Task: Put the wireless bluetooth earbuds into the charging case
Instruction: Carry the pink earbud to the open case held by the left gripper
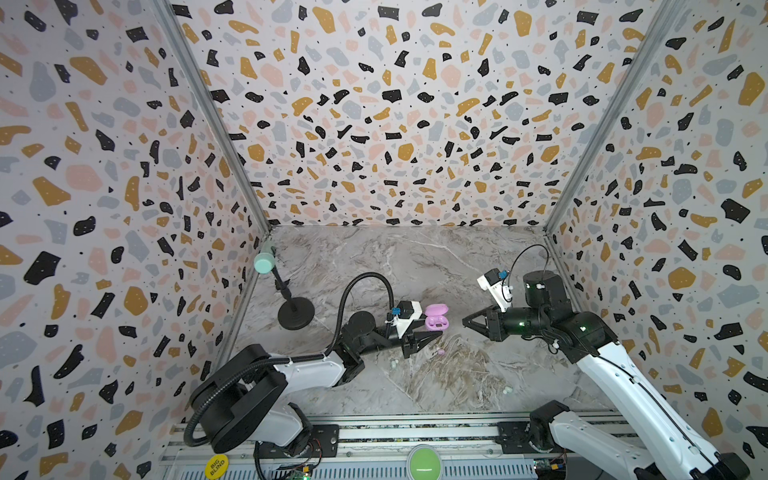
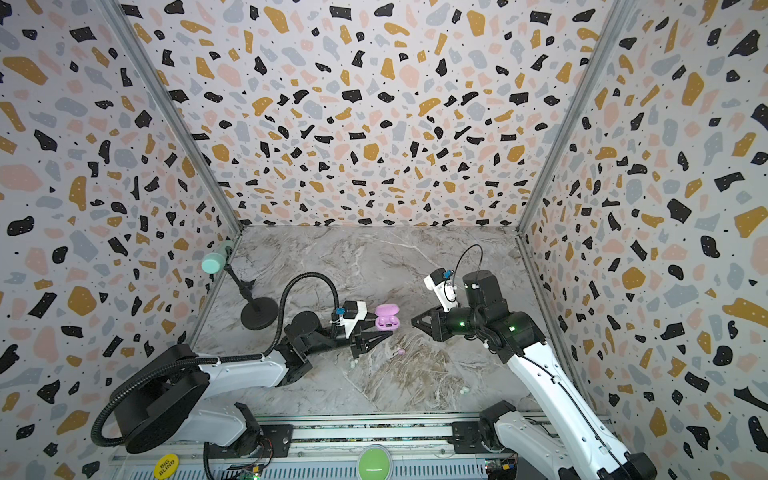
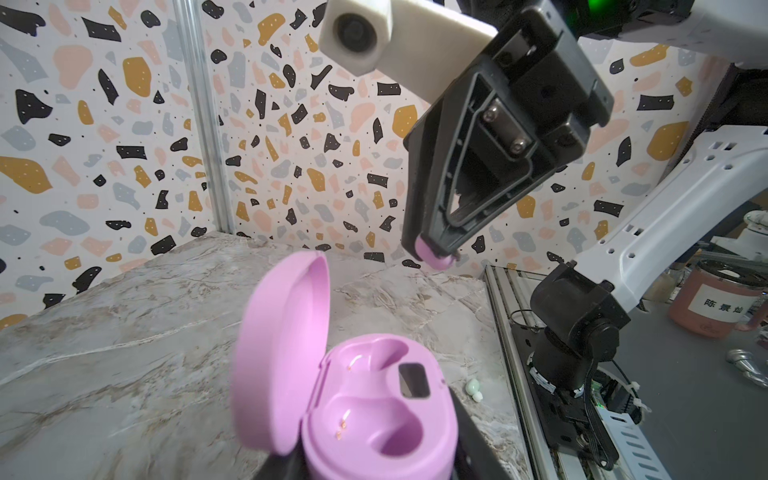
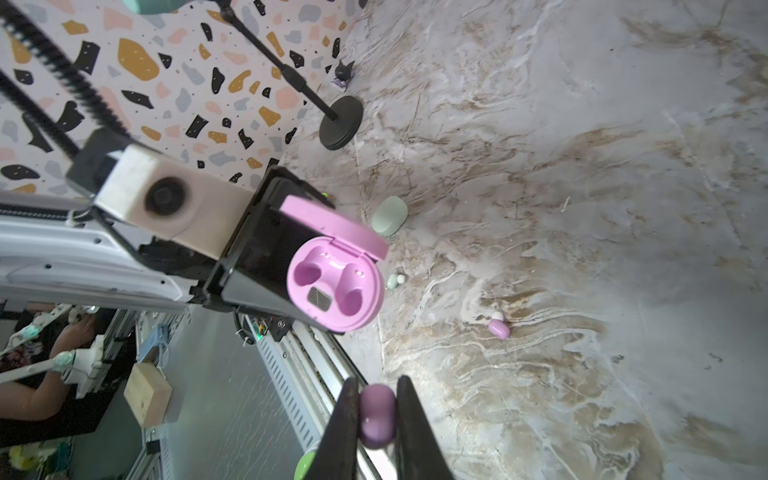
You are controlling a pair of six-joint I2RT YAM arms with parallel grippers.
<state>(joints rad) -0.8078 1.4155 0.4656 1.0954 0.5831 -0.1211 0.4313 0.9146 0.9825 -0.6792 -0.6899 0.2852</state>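
Two arms, one open case, one bud pinched in the air

Biggest first: the marble table [image 1: 415, 266] fills the booth floor, and both arms reach in over it. The left gripper [image 1: 434, 332] is clamped tight on the pink charging case [image 1: 436, 318] near the middle of the scene. The lid is flipped open, and both sockets look empty in the wrist views. The right gripper [image 4: 377, 424] sits off to the right of the case with a clear gap between them. Its jaws are pinched down on a lilac earbud [image 4: 377, 415], so that one's up off the table.

Back left there's a black stand [image 1: 296, 313] with a mint head on top. A mint case [image 4: 390, 216] lies closed on the marble close by the left gripper, and I can only spot it from the right wrist camera.

Then the tiny stuff, all loose on the table:
- a second lilac earbud [image 1: 440, 352] just in front of the left gripper
- one mint earbud [image 1: 394, 363] near it to the left
- another mint earbud [image 1: 507, 390] well apart, out toward the front right
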